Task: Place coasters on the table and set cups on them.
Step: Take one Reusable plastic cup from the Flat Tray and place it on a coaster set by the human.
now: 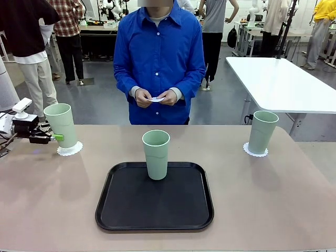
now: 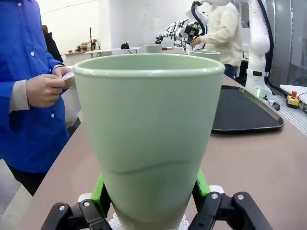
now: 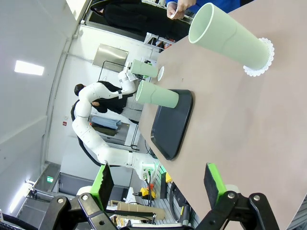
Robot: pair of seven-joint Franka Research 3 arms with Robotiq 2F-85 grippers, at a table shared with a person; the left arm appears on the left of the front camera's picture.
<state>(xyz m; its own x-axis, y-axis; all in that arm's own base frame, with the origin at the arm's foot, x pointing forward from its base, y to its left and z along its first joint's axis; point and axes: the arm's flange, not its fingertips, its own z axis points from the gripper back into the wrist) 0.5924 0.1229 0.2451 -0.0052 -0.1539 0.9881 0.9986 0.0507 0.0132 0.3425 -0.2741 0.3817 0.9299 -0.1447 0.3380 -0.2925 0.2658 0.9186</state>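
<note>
Front view: three cups [image 1: 156, 155], two coasters [image 1: 70, 149]

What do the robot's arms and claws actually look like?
The left gripper and right gripper are black with silver bolts, each with two fingers tipped by bright green pads. The left arm is white, made of rounded tubular segments.
</note>
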